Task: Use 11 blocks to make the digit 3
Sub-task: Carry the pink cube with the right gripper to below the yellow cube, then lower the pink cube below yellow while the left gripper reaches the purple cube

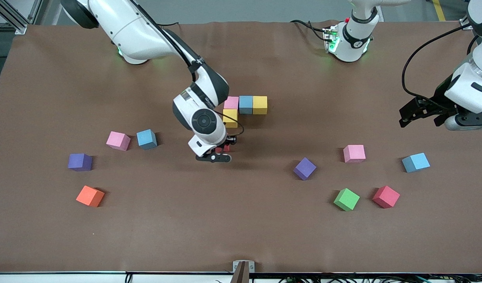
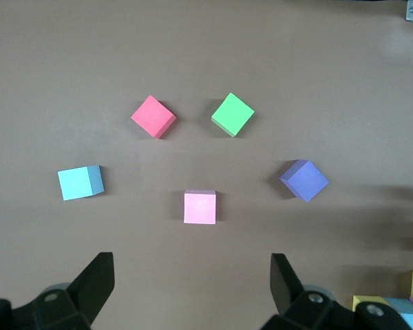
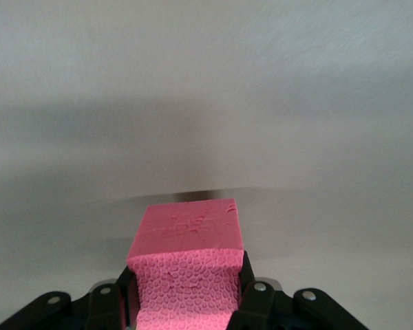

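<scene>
My right gripper [image 1: 222, 152] is shut on a red block [image 1: 222, 148], over the table beside the yellow block [image 1: 230, 118]. The right wrist view shows the red block [image 3: 187, 275] filling the jaws. That yellow block joins a row of pink [image 1: 231, 102], blue [image 1: 246, 104] and yellow [image 1: 260, 105] blocks. My left gripper [image 1: 421, 112] is open and empty, up in the air over the left arm's end of the table. Its wrist view shows loose red [image 2: 153, 116], green [image 2: 233, 114], blue [image 2: 80, 182], pink [image 2: 199, 207] and purple [image 2: 304, 180] blocks below it.
Loose blocks toward the right arm's end: pink [image 1: 118, 140], blue [image 1: 147, 139], purple [image 1: 80, 162], orange [image 1: 90, 196]. Toward the left arm's end: purple [image 1: 305, 168], pink [image 1: 354, 153], blue [image 1: 416, 162], green [image 1: 347, 199], red [image 1: 386, 196].
</scene>
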Available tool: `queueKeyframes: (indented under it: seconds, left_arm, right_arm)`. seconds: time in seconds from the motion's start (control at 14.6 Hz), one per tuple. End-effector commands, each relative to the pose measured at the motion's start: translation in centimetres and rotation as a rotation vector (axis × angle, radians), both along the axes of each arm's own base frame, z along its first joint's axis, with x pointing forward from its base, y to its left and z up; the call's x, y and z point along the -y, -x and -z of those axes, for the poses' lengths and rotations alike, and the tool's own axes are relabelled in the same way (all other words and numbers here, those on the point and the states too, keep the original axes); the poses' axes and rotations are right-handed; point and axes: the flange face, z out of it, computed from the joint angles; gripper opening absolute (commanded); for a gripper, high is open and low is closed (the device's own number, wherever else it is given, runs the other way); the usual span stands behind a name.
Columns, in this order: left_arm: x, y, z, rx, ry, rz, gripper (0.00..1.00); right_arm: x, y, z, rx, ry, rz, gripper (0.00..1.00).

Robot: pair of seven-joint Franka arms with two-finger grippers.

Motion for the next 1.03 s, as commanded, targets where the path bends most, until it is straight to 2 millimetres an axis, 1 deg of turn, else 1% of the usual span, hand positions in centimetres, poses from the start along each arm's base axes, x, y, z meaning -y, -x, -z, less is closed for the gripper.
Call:
queueKeyframes:
  seconds: [0.0,0.14,0.21,0.27,0.34,0.48,0.62,0.69,0.82,0.89,0.96]
  left_arm:
    - [0.4,-0.2,-0.5,0.010,0.014,-0.005,1.00]
    - [0.5,-0.2,-0.5,0.008,0.017,-0.011,1.00]
    - [1.7,0.0,-0.4,0.004,0.017,-0.015,1.00]
    - [2.5,0.1,-0.4,0.003,0.015,-0.031,1.00]
    - [2.7,0.1,-0.3,0.001,0.014,-0.034,1.00]
    - [2.9,-0.6,1.2,-0.022,0.008,-0.022,1.00]
    - [3.3,-0.7,1.6,-0.029,0.011,-0.011,1.00]
    - [3.3,-0.8,1.9,-0.035,0.019,-0.011,1.00]
    - [3.3,-1.7,3.5,-0.054,0.023,-0.011,1.00]
    - [3.5,-2.5,5.1,-0.066,0.024,-0.011,1.00]
    - [3.5,-3.2,6.2,-0.064,0.029,-0.012,1.00]
  right_arm:
    - [-0.8,0.2,0.6,-0.008,0.009,0.011,0.45]
    - [-1.2,0.6,0.7,-0.013,0.008,0.006,0.45]
    - [-1.4,0.9,0.9,-0.016,0.007,0.003,0.45]
    - [-1.5,1.0,0.9,-0.020,0.004,0.003,0.45]
    - [-1.7,1.0,0.9,-0.021,-0.013,0.010,0.45]
    - [-2.0,1.0,0.9,-0.010,-0.037,0.016,0.45]
    - [-2.5,1.6,1.1,-0.013,-0.036,0.006,0.45]
    - [-2.3,1.9,1.5,-0.020,-0.030,0.005,0.45]
    - [-2.3,2.2,2.1,-0.023,-0.027,0.004,0.45]
    - [-2.2,2.5,2.3,-0.026,-0.024,0.001,0.45]
    - [-2.5,2.9,2.4,-0.025,-0.025,-0.006,0.45]
